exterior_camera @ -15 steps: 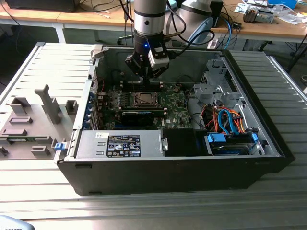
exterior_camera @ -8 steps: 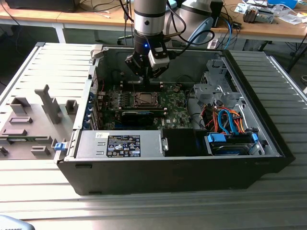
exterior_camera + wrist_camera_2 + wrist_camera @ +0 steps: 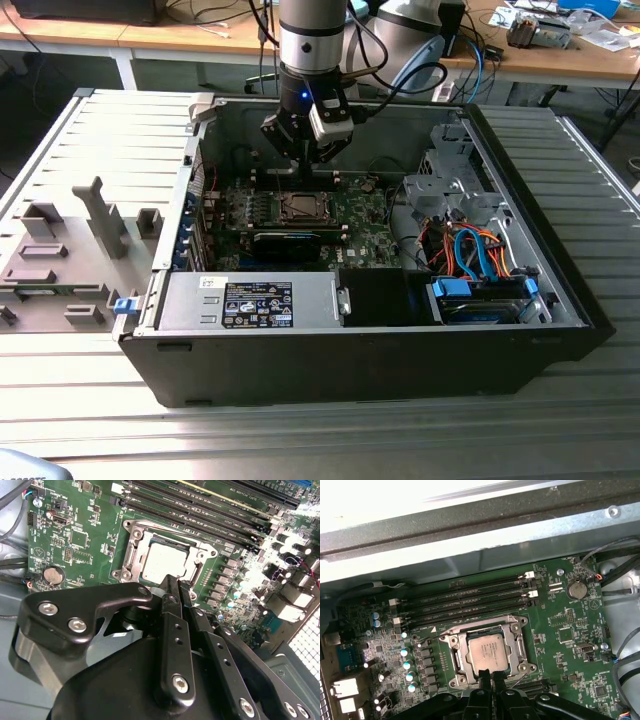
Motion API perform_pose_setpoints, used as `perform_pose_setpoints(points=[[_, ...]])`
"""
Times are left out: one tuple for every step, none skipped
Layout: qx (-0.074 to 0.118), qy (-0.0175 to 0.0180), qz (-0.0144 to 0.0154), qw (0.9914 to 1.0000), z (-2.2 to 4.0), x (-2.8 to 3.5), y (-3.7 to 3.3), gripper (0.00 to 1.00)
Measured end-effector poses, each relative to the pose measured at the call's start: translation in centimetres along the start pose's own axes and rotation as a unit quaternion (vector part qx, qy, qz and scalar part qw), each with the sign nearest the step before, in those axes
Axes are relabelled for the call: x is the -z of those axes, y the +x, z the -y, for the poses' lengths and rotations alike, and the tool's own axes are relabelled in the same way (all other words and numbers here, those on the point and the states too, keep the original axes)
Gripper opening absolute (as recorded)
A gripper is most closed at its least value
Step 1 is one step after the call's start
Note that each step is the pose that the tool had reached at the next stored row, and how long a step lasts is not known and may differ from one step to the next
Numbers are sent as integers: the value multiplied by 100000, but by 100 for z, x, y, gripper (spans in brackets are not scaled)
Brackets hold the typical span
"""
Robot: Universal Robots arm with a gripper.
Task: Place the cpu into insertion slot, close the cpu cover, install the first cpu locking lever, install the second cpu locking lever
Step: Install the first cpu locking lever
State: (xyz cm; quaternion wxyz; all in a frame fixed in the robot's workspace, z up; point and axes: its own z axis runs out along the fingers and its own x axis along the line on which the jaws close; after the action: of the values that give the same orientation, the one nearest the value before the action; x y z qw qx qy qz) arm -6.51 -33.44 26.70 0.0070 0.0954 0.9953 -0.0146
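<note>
Gripper (image 3: 179,591): fingers drawn together to a narrow gap, probably something thin between them, tips poised just above the near edge of the cpu (image 3: 488,653). Cpu: lies flat in the slot (image 3: 489,651), silvery top up, near the middle of the board (image 3: 560,650); square, so no long axis; its sides run parallel to the slot rim and to the memory slots (image 3: 465,602) beside it. Cover (image 3: 520,641): appears to lie down around the chip, top showing through its window; whether it is fully shut cannot be told. Levers: a thin wire beside the slot may be one, not certain. Case (image 3: 560,300): open, lying on the ribbed counter (image 3: 300,430). Risk, judged: the closed tips descending onto the chip's edge could scratch its top or tilt it in the slot, bending contacts beneath; a sideways slip could strike the capacitors (image 3: 410,667) along the slot's side.
</note>
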Motion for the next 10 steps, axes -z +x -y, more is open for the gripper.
perform_pose_setpoints(points=[[37,-3,1,100000,0,0,0,16],[73,-3,1,100000,0,0,0,16],[104,-5,2,100000,0,0,0,16],[117,-6,2,100000,0,0,0,16],[133,-3,3,100000,0,0,0,16],[159,-5,4,100000,0,0,0,16],[178,-5,3,100000,0,0,0,16],[194,-8,5,100000,0,-1,0,16],[215,-6,4,100000,0,0,0,16],[238,-5,6,100000,0,0,0,16]])
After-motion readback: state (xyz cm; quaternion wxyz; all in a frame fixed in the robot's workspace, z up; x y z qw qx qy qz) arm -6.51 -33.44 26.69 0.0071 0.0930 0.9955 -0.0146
